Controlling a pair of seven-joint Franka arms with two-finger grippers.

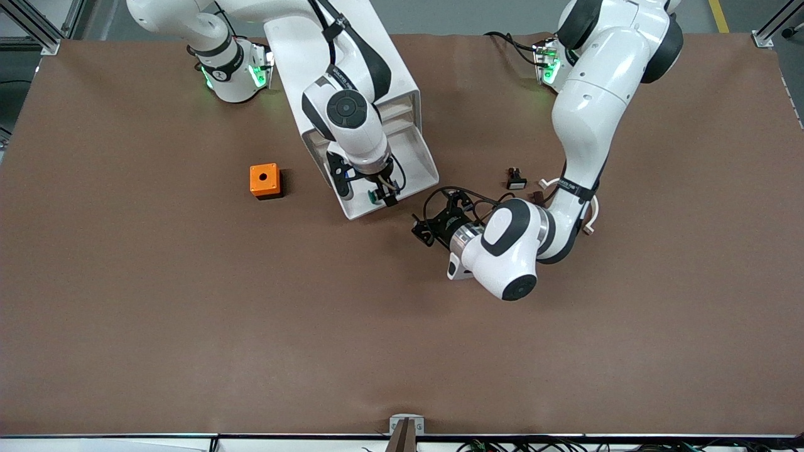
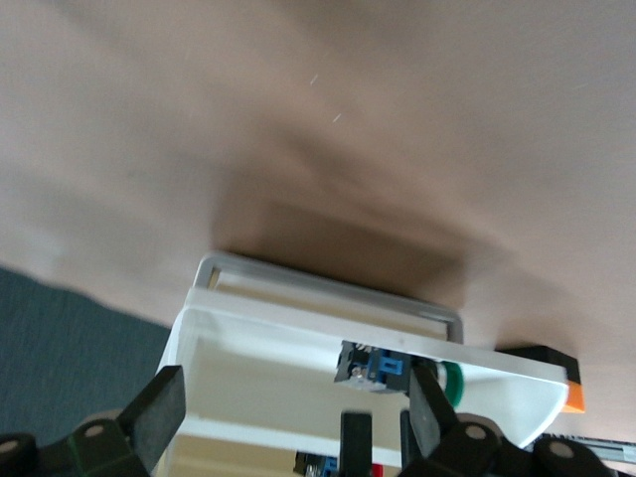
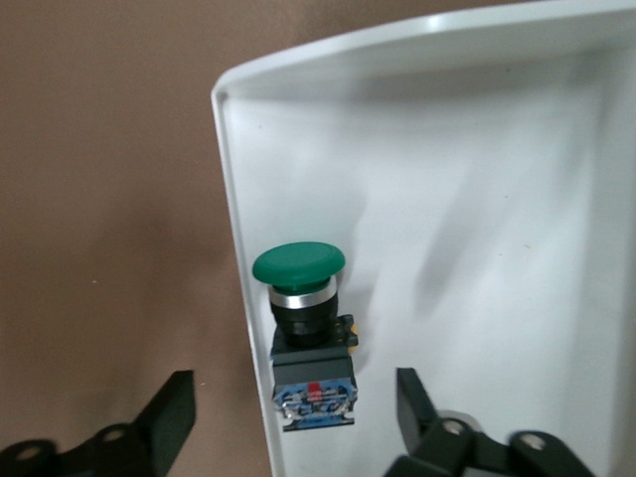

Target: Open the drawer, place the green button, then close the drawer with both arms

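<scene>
Orange box (image 1: 264,181) sat on the brown tabletop (image 1: 188,326) toward the right arm's end. Beside it, the right pincer (image 1: 384,196) hung spread and released over the pulled-out white drawer (image 1: 358,210), where the green button (image 3: 303,333) lay. The left pincer (image 1: 428,230), also spread and empty, waited just beside the drawer's front.

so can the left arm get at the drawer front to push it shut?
Probably yes: the left gripper, open, sits beside the pulled-out drawer. But the right gripper hangs open over the button inside.
</scene>
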